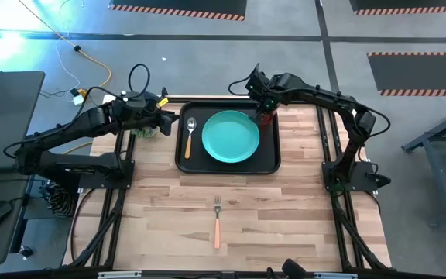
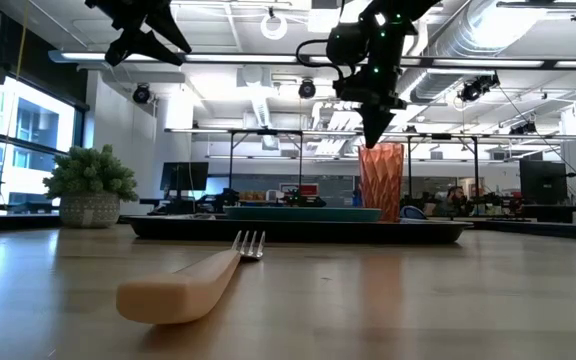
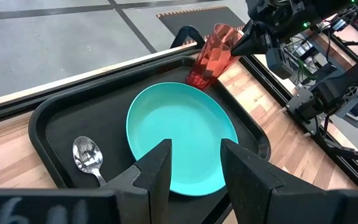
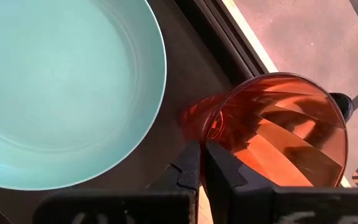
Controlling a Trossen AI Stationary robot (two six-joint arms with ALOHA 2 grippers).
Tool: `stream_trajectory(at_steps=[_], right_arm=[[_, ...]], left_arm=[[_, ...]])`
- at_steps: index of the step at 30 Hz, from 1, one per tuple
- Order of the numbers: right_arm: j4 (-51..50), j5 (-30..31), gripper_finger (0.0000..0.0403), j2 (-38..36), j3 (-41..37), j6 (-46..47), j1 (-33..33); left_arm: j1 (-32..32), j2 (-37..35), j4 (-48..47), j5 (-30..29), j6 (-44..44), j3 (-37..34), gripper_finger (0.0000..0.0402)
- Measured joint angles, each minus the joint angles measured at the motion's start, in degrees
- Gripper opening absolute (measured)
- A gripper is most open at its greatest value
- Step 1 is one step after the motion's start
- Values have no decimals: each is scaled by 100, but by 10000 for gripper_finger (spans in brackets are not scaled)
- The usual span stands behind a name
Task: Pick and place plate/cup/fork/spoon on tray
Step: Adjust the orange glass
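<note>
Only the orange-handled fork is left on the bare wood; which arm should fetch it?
Left, probably. The left gripper hangs open and empty by the black tray; the right gripper is at the red plastic cup's rim. The fork lies about midway between both.

Overhead, table-level, two wrist cams; tray (image 1: 228,164) shared.

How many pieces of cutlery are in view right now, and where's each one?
2. The spoon lies on the tray, left of the plate. The fork lies on the bare table, nearer the front edge. None appears hidden.
</note>
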Motion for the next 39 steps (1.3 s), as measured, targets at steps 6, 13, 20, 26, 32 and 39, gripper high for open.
stream_trajectory(at_steps=[6,13,20,26,32,39], right_arm=[[-3,0,1,0,0,-75,0],[-9,-42,12,0,0,-54,0],[-7,52,64,0,4,-36,0],[4,256,74,0,4,-36,2],[9,165,74,-9,4,-19,3],[7,160,74,-13,4,103,17]], left_arm=[[-1,-2,0,1,0,0,129],[-1,1,0,0,0,0,129],[0,1,0,0,0,0,129],[0,0,0,0,0,0,129],[-2,-1,0,0,0,0,129],[0,-2,0,0,0,0,129]])
